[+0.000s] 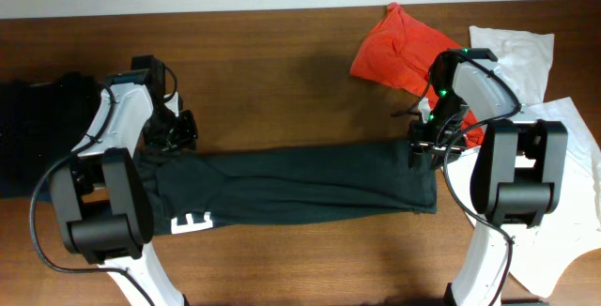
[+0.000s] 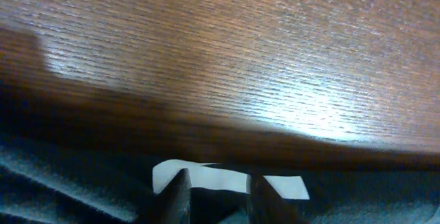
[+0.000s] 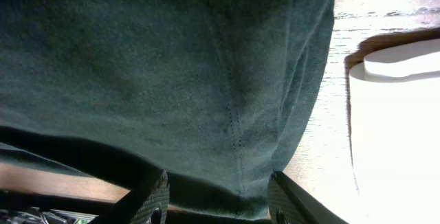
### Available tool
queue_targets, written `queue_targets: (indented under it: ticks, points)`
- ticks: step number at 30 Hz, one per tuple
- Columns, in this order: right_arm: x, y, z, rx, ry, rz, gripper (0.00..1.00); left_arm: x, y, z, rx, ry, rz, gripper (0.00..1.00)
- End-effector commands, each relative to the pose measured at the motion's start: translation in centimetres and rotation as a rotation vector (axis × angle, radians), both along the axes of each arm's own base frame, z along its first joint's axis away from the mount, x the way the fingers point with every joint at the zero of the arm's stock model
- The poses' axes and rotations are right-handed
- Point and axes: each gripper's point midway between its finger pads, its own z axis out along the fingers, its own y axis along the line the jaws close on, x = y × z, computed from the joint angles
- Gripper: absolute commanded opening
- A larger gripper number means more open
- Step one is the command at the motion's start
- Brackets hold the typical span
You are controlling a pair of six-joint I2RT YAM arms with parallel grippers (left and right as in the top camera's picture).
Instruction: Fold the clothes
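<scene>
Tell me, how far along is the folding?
Partly done: the black T-shirt already lies folded into a long band. Both grippers, left and right, sit at its ends. The orange-red shirt and white shirts remain crumpled, unfolded.

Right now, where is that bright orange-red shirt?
In the overhead view, the orange-red shirt lies crumpled at the table's far right, beside the white shirt and just behind the right gripper.
</scene>
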Motion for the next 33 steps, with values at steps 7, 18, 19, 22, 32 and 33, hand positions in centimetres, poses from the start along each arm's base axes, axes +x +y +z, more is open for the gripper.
queue_targets:
  ticks: [7,18,19,22,32,33]
  points:
    - [0.0,-0.2,0.6,-0.009,-0.015,-0.001,0.5,-1.3,-0.3,-0.2,-0.018,0.058,-0.009,0.0]
    - [0.0,-0.2,0.6,-0.01,-0.014,-0.001,0.5,-3.5,-1.5,4.5,-0.08,0.037,-0.111,0.0]
    - [0.0,-0.2,0.6,-0.01,-0.014,-0.001,0.5,-3.7,-1.5,4.5,-0.081,0.045,-0.111,0.01]
    - [-0.1,-0.2,0.7,-0.01,-0.01,-0.001,0.5,-5.0,-1.7,4.2,-0.088,0.094,-0.111,0.0]
    - [-0.3,-0.2,0.7,-0.009,-0.003,-0.001,0.5,-7.8,-3.5,1.9,-0.109,0.182,-0.155,0.01]
    - [-0.3,-0.2,0.7,-0.009,-0.003,-0.001,0.5,-7.3,-3.8,1.6,-0.106,0.16,-0.167,0.0]
